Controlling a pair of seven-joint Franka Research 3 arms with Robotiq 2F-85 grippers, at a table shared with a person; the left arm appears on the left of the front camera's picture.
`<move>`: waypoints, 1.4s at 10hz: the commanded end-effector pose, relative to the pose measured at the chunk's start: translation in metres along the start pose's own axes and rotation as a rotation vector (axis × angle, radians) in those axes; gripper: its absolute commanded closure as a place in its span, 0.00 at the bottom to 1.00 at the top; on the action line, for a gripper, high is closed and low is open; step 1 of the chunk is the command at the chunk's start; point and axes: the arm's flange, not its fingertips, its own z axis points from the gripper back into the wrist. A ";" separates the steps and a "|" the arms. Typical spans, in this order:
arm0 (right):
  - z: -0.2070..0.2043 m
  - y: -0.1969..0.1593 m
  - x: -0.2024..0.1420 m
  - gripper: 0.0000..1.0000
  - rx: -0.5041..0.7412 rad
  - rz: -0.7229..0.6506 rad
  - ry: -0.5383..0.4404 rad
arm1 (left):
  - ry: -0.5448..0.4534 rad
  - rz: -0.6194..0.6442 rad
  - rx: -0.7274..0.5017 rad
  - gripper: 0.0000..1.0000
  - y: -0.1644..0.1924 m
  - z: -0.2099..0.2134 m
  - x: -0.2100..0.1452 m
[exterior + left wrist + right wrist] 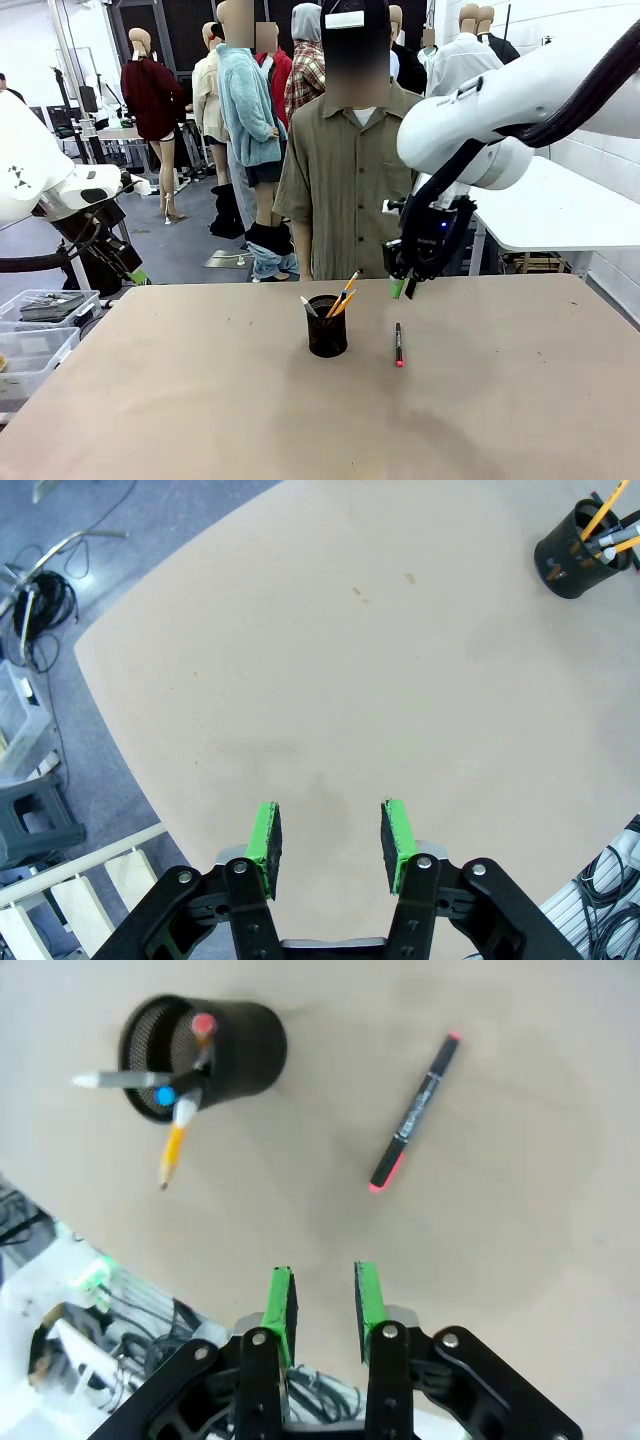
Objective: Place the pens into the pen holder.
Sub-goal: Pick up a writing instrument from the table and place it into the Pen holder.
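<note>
Front view: the tan table (pixel 200 400) spreads wide. Above it the right gripper (pixel 403 288) hangs empty, jaws slightly apart. The left gripper (pixel 329 820), jaws wider apart, holds nothing. The black mesh pen holder (pixel 327 335) stands mid-table with orange pencils (pixel 345 298) inside. A black red-tipped pen (pixel 398 344) lies flat beside it.

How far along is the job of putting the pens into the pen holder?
Done: several pens stand in the pen holder. In hand: nothing; right gripper and left gripper are both open, empty. Remaining: the red-tipped dark pen lies on the table beside the holder.
</note>
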 end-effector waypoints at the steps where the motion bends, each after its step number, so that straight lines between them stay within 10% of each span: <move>1: -0.012 0.004 0.023 0.67 -0.142 -0.157 0.054 | 0.001 0.005 0.017 0.46 0.001 0.000 0.001; 14: -0.129 -0.014 0.053 0.67 -0.324 -0.286 0.035 | 0.001 0.005 0.017 0.46 0.001 0.000 0.001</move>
